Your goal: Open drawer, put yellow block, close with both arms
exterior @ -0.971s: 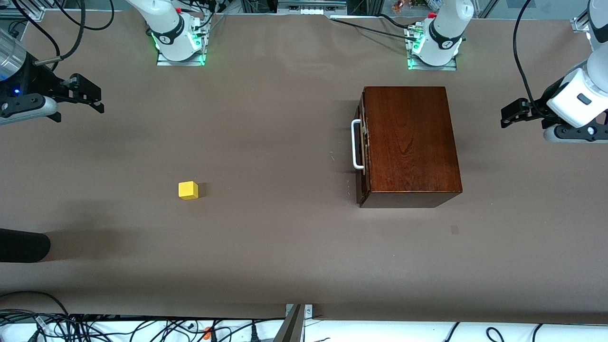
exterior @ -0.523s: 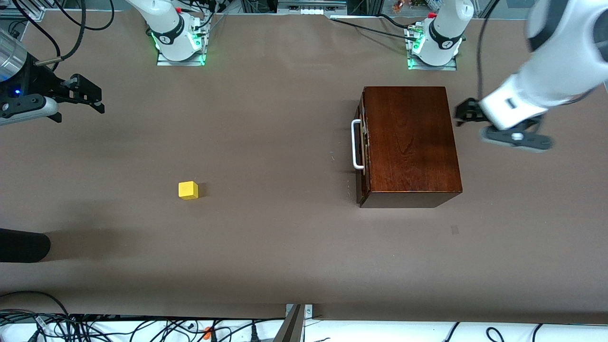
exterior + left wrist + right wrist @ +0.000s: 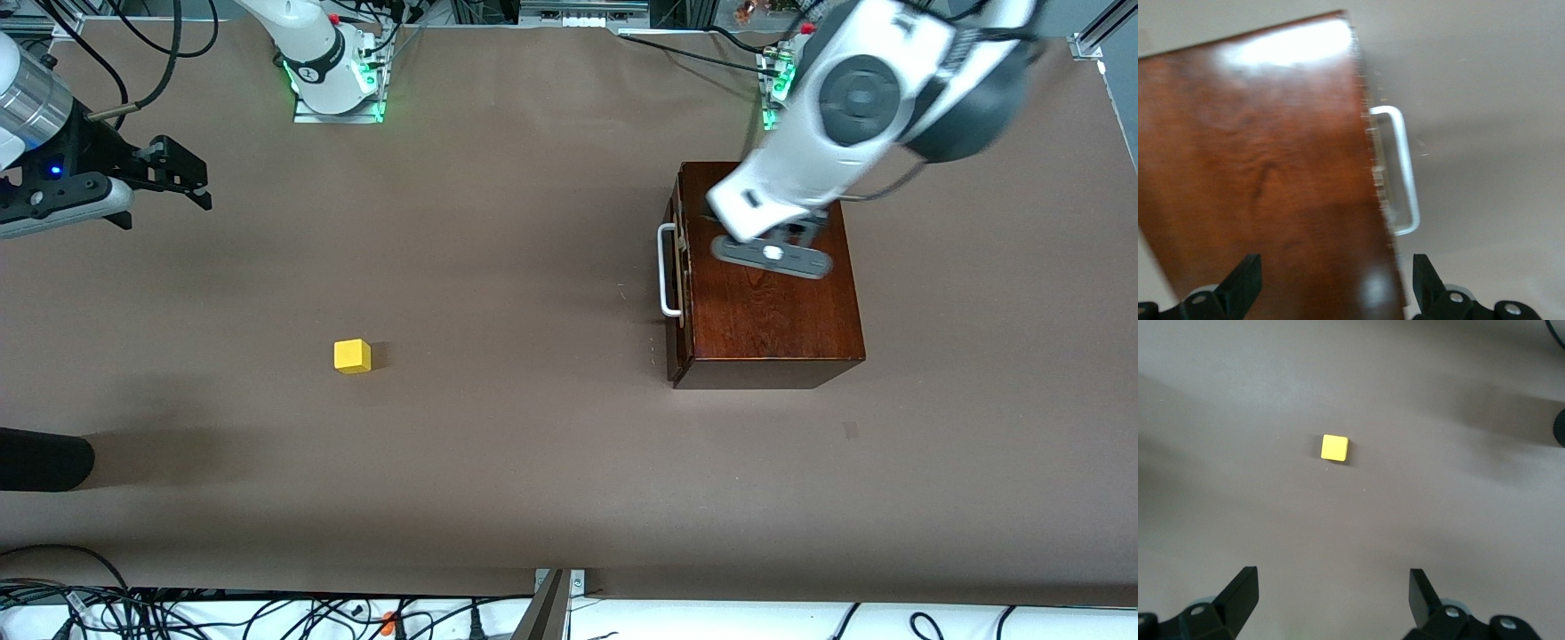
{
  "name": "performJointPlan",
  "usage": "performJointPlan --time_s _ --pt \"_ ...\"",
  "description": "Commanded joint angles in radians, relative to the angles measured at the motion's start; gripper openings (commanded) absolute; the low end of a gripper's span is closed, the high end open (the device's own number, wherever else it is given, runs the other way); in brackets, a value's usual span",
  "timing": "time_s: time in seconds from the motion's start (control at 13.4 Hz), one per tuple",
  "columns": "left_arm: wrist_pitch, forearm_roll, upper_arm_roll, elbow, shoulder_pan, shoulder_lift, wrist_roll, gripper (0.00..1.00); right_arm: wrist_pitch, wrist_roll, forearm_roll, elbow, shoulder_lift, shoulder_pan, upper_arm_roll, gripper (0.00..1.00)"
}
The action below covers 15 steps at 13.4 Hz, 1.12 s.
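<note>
The dark mahogany box stands toward the left arm's end of the table. Its drawer is closed, and the white bar handle faces the right arm's end. The left arm's hand hangs over the box top and hides its fingers in the front view. In the left wrist view the left gripper is open and empty above the box, close to the handle. The yellow block lies on the bare table. The right gripper is open and empty, up in the air over the right arm's end. Its wrist view shows the right gripper and the block.
A black rounded object juts in at the right arm's end, nearer the front camera than the block. Cables run along the front edge. The arm bases stand at the far edge. Brown table lies between block and box.
The left arm has swung in from the left arm's end of the table to over the box top. The right gripper has shifted slightly. The block and box have not moved.
</note>
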Motion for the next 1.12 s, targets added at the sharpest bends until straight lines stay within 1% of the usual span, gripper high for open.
performJointPlan --time_s 0.0,0.07,0.15,0.3,0.37,0.6,0.75,1.05 --pt "0.073 0.005 0.001 0.017 -0.064 0.063 -0.090 1.00 -0.007 -0.008 -0.009 0.022 0.010 0.002 0.000 1.00" --pt "0.099 0.009 0.001 0.014 -0.099 0.084 -0.122 1.00 -0.007 -0.008 -0.009 0.022 0.009 0.002 0.000 1.00" --pt "0.119 0.047 0.001 0.008 -0.137 0.100 -0.174 1.00 -0.007 -0.008 -0.009 0.022 0.010 0.000 0.000 1.00" --pt "0.124 0.200 0.001 -0.011 -0.218 0.133 -0.282 1.00 -0.006 -0.008 -0.009 0.025 0.010 0.002 0.000 1.00" --pt "0.125 0.241 -0.001 -0.021 -0.235 0.146 -0.310 1.00 -0.006 -0.008 -0.009 0.022 0.010 0.002 0.000 1.00" --pt "0.143 0.253 0.001 -0.041 -0.243 0.172 -0.319 1.00 -0.006 -0.008 -0.007 0.025 0.010 0.002 0.000 1.00" --pt "0.195 0.291 -0.001 -0.086 -0.243 0.172 -0.319 1.00 -0.006 -0.008 -0.007 0.022 0.010 0.002 0.000 1.00" --pt "0.277 0.298 0.001 -0.150 -0.237 0.175 -0.319 1.00 -0.006 -0.008 -0.004 0.025 0.010 -0.001 -0.003 1.00"
